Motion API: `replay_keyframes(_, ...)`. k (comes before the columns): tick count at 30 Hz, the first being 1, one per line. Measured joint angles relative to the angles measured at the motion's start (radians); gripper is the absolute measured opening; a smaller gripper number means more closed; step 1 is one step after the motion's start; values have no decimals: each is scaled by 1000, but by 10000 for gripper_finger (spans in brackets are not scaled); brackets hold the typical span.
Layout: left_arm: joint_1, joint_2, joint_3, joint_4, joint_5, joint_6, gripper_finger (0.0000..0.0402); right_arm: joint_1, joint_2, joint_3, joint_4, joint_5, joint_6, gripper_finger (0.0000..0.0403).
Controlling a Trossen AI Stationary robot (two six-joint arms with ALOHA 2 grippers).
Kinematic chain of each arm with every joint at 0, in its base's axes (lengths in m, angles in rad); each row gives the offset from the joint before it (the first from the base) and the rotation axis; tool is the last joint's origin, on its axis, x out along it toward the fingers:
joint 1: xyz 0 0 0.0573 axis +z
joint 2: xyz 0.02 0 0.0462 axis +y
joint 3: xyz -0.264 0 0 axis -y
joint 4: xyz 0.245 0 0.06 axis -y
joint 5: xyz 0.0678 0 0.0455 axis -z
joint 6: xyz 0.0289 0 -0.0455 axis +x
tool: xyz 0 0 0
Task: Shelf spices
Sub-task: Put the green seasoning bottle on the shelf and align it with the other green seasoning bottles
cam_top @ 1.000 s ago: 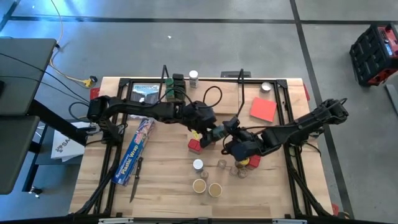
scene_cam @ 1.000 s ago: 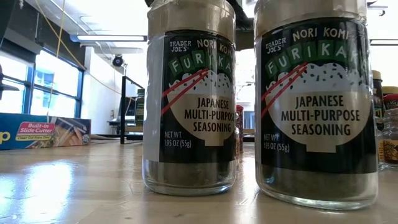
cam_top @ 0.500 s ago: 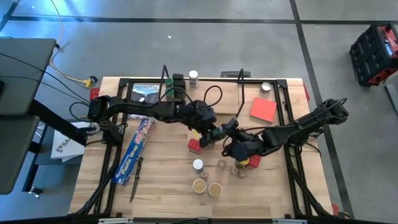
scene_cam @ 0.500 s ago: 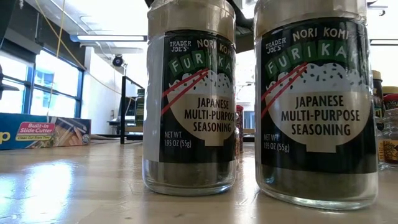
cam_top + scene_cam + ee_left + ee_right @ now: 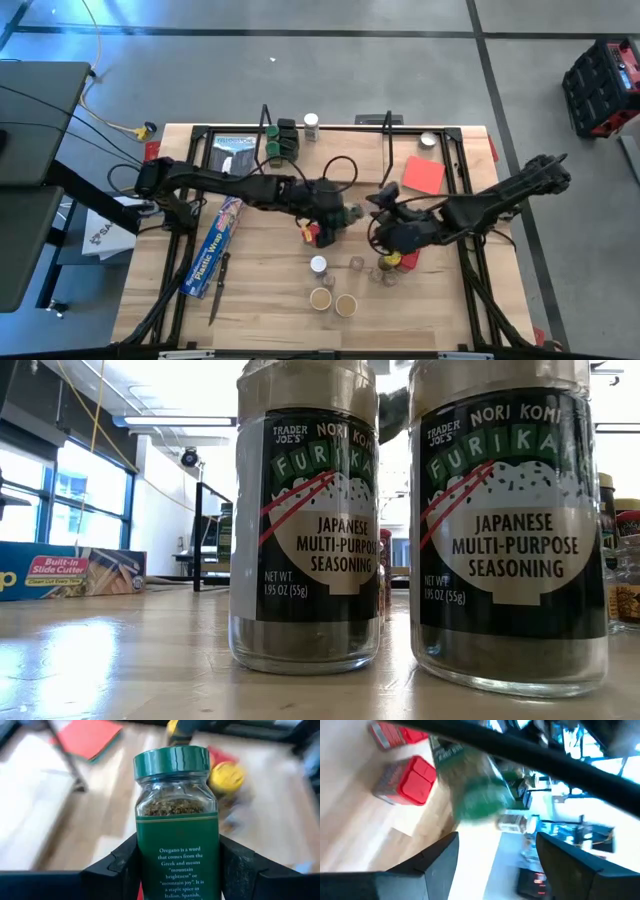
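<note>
A light wooden table (image 5: pixel 270 290) stands on a grey floor, and the level view across it looks into a bright room with windows, though two big seasoning jars (image 5: pixel 305 520) right in front of that camera block nearly everything behind them. From above, the left gripper (image 5: pixel 345 213) is over the middle of the table, its fingers (image 5: pixel 120 867) pinching an oregano jar (image 5: pixel 176 815) with a green lid; the wrist picture cuts the jar off below its label, so its base is out of sight. The right gripper (image 5: pixel 388 222) sits just beside it, near to touching, and its fingers (image 5: pixel 440 860) are spread with nothing between them; its wrist view is smeared, showing only a blurred green-lidded jar ahead and red tins (image 5: pixel 410 782) on the wood. A red tin (image 5: pixel 313 234) lies partly hidden under the left arm's end, and a yellow-lidded jar (image 5: pixel 391 262) peeks out from under the right arm. Nearer the front edge stand a white-lidded jar (image 5: pixel 318 265), two tan-lidded jars (image 5: pixel 333 301) and small clear jars (image 5: pixel 356 264) too small to read. The shelf (image 5: pixel 330 128) runs along the far side, its black wire frame hard to separate from the arms' stands; a few dark green-lidded jars (image 5: pixel 281 140) and a white-lidded one sit by it. A blue plastic wrap box (image 5: pixel 215 245) and a red card (image 5: pixel 423 175) lie apart.
</note>
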Motion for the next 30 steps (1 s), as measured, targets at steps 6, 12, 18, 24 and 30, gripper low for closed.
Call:
replay_keyframes(6, -69, -68, -3, -58, -193, 36, 191, -52, -178, 1, -125, -229, 285, 260)
replay_keyframes(12, -149, -218, -223, 123, -297, 54, 191, -85, -388, -218, 201, -434, 382, 261)
replay_keyframes(18, -212, -362, -572, 735, -317, 46, 191, -156, -461, -568, 845, -562, 418, 261)
replay_keyframes(24, -250, -315, -703, 1139, -372, 137, 191, -250, -258, -601, 1264, -748, 542, 261)
replay_keyframes(30, -253, -218, -703, 1285, -414, 202, 191, -284, -51, -454, 1320, -870, 602, 261)
